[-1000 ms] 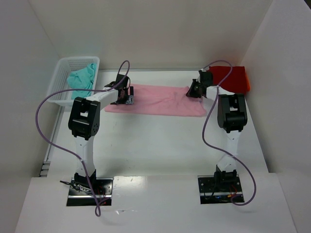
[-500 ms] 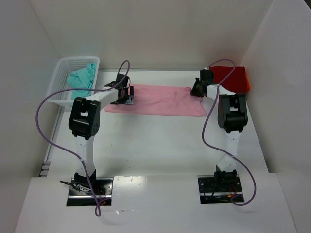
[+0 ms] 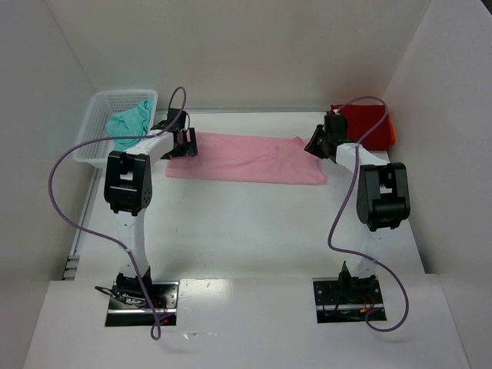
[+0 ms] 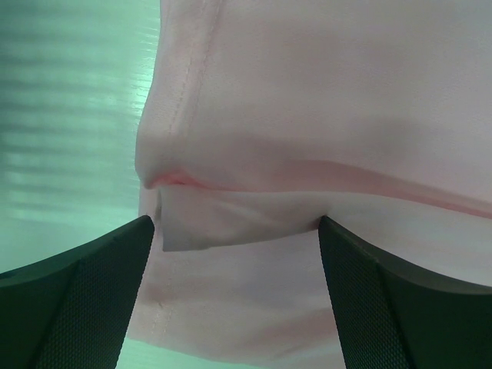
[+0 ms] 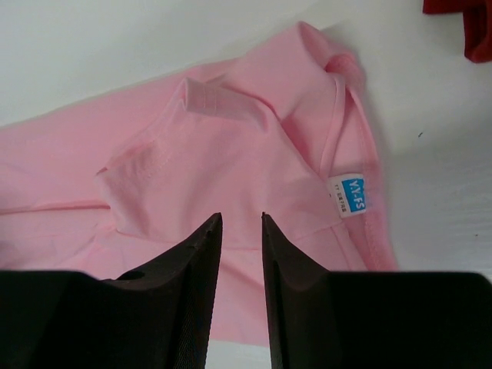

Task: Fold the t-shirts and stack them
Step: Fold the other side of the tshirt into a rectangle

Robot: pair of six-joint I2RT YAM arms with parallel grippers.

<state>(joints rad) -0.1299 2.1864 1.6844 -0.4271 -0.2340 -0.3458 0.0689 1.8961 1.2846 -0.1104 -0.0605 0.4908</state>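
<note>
A light pink t-shirt (image 3: 246, 158) lies spread in a long band across the far middle of the table. My left gripper (image 3: 181, 143) hovers over its left end, open wide, with a folded hem (image 4: 231, 223) showing between the fingers. My right gripper (image 3: 320, 144) is at the shirt's right end, by the collar and its blue-and-white label (image 5: 350, 194). Its fingers (image 5: 201, 261) stand a narrow gap apart with nothing between them. A bright red t-shirt (image 3: 370, 127) lies at the far right. A teal t-shirt (image 3: 127, 123) sits in the basket.
The white mesh basket (image 3: 98, 104) stands at the far left against the side wall. White walls close in the back and both sides. Purple cables loop off both arms. A corner of the red t-shirt (image 5: 461, 23) shows at the top right of the right wrist view.
The right gripper has shifted right and its jaws have parted, letting the pink cloth lie flat. The left gripper has moved left and back toward the shirt's left end, still wide open.
</note>
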